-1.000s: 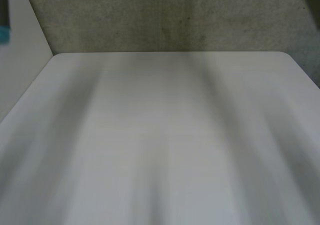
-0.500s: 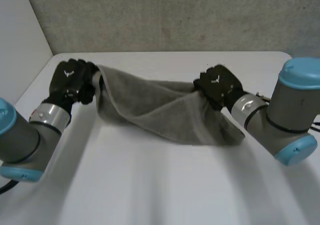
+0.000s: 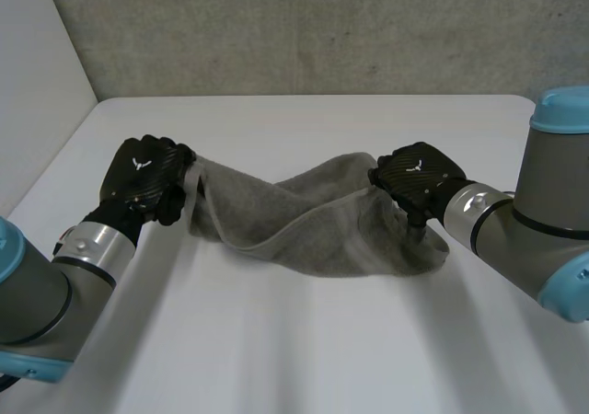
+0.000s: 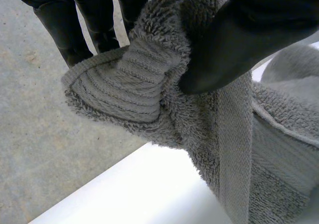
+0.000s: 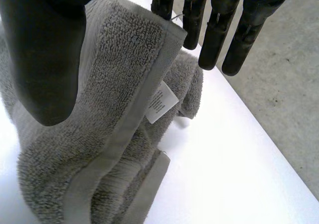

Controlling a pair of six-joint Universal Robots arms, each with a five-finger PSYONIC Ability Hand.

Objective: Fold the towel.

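Head camera high behind, downward; wrist cameras close up (towel point(image 3: 322, 239) common to all three)

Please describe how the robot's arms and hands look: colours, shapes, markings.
The left arm and right arm are grey tubes with light-blue caps on round joints and a silver cuff at the wrist. The left robot hand and the right robot hand are black, each with a white mark on its back.

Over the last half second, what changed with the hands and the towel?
The black left hand and right hand shifted slightly toward the robot, carrying the grey terry towel with them. Unchanged: each hand pinches one end, and the towel's middle sags onto the white table.
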